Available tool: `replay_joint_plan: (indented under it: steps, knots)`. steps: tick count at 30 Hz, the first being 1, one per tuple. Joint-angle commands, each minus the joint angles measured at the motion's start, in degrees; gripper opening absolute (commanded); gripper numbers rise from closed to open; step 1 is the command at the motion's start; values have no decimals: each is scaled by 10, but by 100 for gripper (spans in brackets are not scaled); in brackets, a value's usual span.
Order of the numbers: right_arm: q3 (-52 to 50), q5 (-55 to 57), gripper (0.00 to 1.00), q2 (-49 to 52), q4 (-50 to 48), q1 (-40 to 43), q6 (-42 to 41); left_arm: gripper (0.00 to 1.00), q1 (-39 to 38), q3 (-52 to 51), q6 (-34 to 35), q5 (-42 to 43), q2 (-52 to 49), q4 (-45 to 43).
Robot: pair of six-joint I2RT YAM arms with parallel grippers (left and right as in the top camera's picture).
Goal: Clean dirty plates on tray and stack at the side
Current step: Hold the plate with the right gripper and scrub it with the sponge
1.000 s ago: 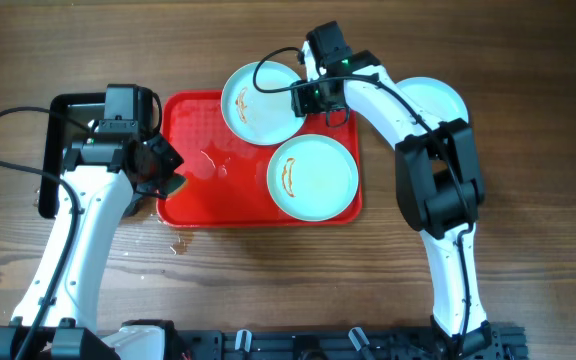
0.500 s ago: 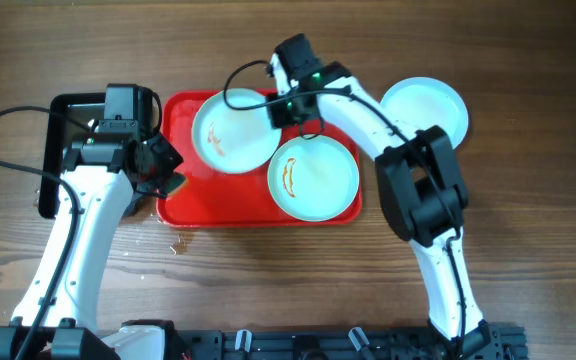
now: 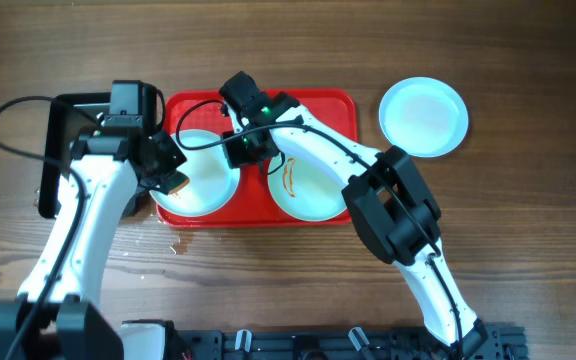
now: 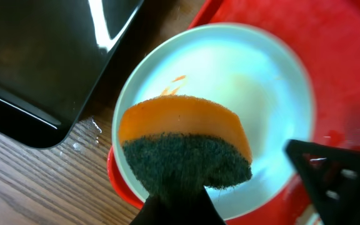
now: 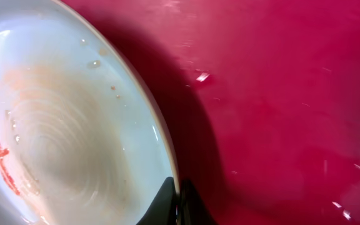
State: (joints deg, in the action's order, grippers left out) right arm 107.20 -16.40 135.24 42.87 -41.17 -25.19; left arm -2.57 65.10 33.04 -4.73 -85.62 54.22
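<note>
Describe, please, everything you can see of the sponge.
The sponge is a curved orange foam block with a dark grey-green scouring layer. The left gripper pinches it by the scouring side. It sits over the smeared plate at the left end of the tray; whether it touches the plate is unclear.

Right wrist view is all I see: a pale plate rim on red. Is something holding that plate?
Observer: Yes. Overhead, the right gripper pinches the rim of the left plate on the tray.
Operator: What is the other arm doing?
Observer: The left gripper holds an orange sponge with a dark scouring face over that same plate.
Operator: Any other plates?
Observer: A smeared plate sits beside it on the tray. A clean-looking plate lies on the table, right of the tray.
</note>
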Motion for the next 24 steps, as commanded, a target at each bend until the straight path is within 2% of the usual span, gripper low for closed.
replay_joint_plan:
  steps: [1, 4, 8, 16, 19, 24]
  knots:
    - [1, 64, 4, 13, 15, 7, -66, 4, 1, -4, -17, 9, -42, 1]
    - [0, 97, 4, 13, 16, 7, -68, 4, 1, -4, -18, 22, -65, -5]
    - [0, 128, 4, 13, 17, 7, -86, 4, 1, -4, -46, 91, -90, -38]
    - [0, 168, 4, 13, 59, 9, -63, 4, -2, -4, -46, 99, -129, -80]
    - [0, 167, 4, 13, 65, 9, -60, 4, -9, -4, -77, 124, -146, -111]
    - [1, 166, 4, 13, 75, 8, -61, 4, -24, -4, -69, 129, -172, -151]
